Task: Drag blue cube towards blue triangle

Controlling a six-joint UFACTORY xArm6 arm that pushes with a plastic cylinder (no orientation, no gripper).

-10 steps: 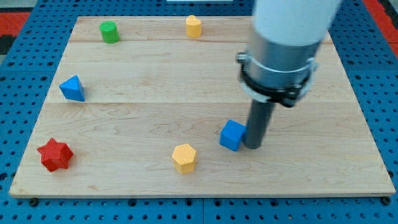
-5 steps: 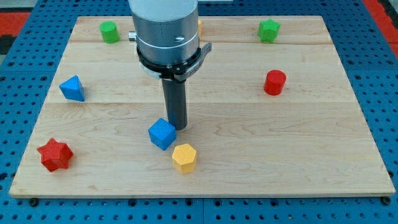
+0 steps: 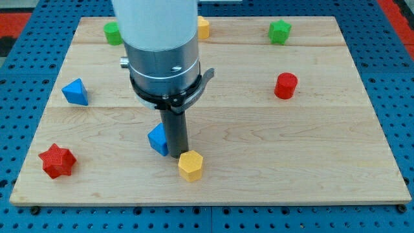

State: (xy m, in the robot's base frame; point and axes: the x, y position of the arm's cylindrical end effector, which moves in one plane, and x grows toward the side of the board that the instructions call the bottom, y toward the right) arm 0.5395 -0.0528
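The blue cube (image 3: 157, 139) lies on the wooden board (image 3: 259, 155) left of centre, partly hidden behind my rod. My tip (image 3: 176, 153) touches the cube's right side and stands just above the yellow hexagon (image 3: 191, 165). The blue triangle (image 3: 75, 92) lies near the board's left edge, well to the left of and above the cube.
A red star (image 3: 56, 160) sits at the bottom left. A green cylinder (image 3: 112, 33) and a yellow heart (image 3: 203, 27) are at the top, both partly hidden by the arm. A green star (image 3: 279, 30) is top right, a red cylinder (image 3: 285, 85) at right.
My tip and the blue cube have moved left across the board from right of centre. In the last half second the tip moved close to the yellow hexagon.
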